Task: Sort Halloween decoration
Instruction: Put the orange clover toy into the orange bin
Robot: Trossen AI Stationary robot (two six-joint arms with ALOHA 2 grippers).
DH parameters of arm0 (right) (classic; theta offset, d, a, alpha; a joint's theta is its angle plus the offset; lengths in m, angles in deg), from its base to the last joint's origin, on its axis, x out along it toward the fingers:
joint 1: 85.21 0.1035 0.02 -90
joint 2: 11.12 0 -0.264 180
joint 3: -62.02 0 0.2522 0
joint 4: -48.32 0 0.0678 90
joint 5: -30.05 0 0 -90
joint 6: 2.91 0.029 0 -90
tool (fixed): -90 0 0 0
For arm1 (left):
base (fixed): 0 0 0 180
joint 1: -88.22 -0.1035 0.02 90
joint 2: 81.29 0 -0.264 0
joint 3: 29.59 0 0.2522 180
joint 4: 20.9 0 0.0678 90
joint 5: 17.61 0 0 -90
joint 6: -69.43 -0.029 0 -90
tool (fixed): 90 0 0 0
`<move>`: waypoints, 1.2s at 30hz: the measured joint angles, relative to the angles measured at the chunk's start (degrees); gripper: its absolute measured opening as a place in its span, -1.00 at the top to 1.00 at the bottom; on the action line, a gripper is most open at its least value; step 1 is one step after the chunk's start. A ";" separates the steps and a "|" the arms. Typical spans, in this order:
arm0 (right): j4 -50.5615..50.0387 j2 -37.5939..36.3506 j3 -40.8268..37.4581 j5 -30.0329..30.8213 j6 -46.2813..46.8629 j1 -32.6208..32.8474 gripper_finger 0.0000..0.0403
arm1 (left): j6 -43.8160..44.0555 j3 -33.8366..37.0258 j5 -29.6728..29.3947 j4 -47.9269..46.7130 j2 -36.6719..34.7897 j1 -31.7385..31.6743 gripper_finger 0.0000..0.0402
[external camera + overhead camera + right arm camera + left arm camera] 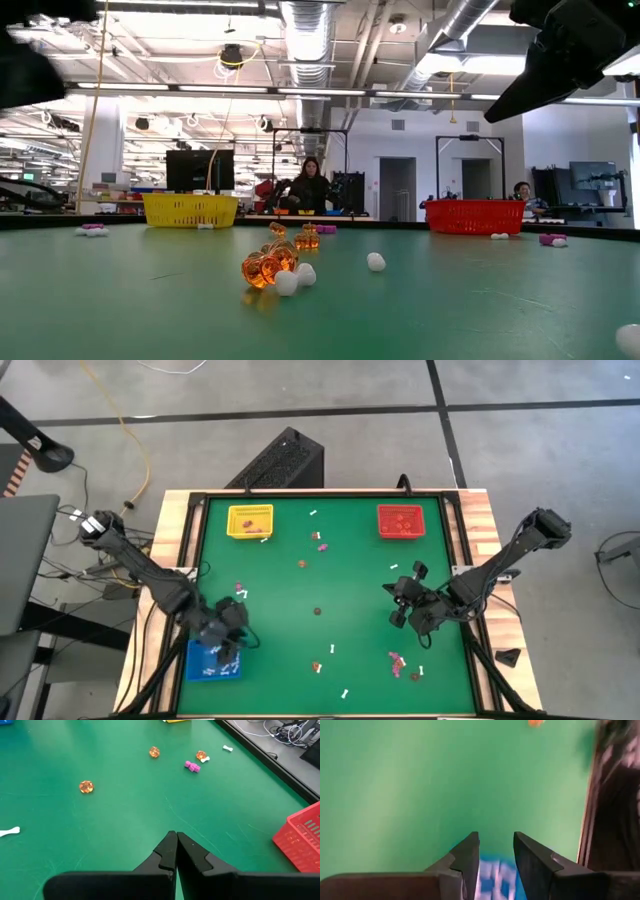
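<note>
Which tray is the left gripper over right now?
The blue tray, at the table's near left corner. The left gripper hangs at its edge, fingers apart. The yellow tray and red tray sit along the far side.

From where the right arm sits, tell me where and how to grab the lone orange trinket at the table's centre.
Take the orange trinket across its round body, coming straight down from above. It sits alone on bare green table, so the fingers of the right gripper, now shut, likely have room on either side once opened.
</note>
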 joint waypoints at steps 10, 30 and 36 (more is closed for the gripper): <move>0.57 -0.02 0.02 -0.03 0.02 0.00 0.83 | -28.64 1.25 11.76 40.26 21.23 -12.04 0.45; 1.07 -0.02 0.02 -2.89 -1.53 0.07 0.83 | -58.05 -14.07 7.31 31.98 38.26 -30.66 0.29; 1.05 -0.02 0.02 -2.91 -1.68 0.07 0.83 | -58.87 -14.03 8.69 32.02 38.70 -31.08 0.16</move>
